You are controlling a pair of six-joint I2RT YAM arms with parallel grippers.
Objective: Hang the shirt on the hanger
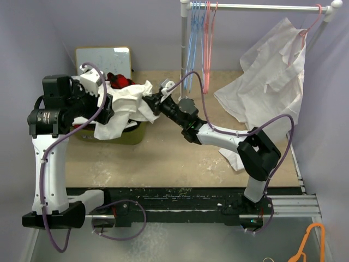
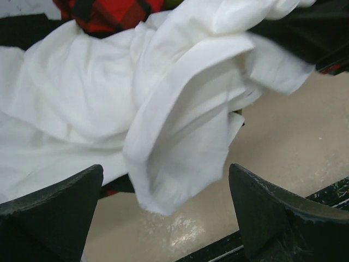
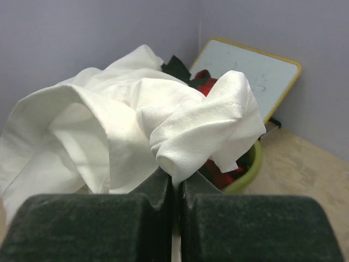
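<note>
Your left arm (image 1: 48, 164): upright, elbow high; left gripper (image 2: 166, 173), jaws spread wide. Your right arm (image 1: 223, 136): stretched leftward; right gripper (image 3: 175, 185), pinched tight on the shirt (image 3: 191, 131).

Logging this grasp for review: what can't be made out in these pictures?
Left wrist view: whether the open left gripper touches the shirt fold seen between its fingers, which are cut off by the bottom edge.
Right wrist view: which part of the shirt the right gripper pinches, because the cloth is bunched.
Top view: the left gripper's fingers, hidden by its wrist and the shirt.
All views: basket contents beneath the shirt.
</note>
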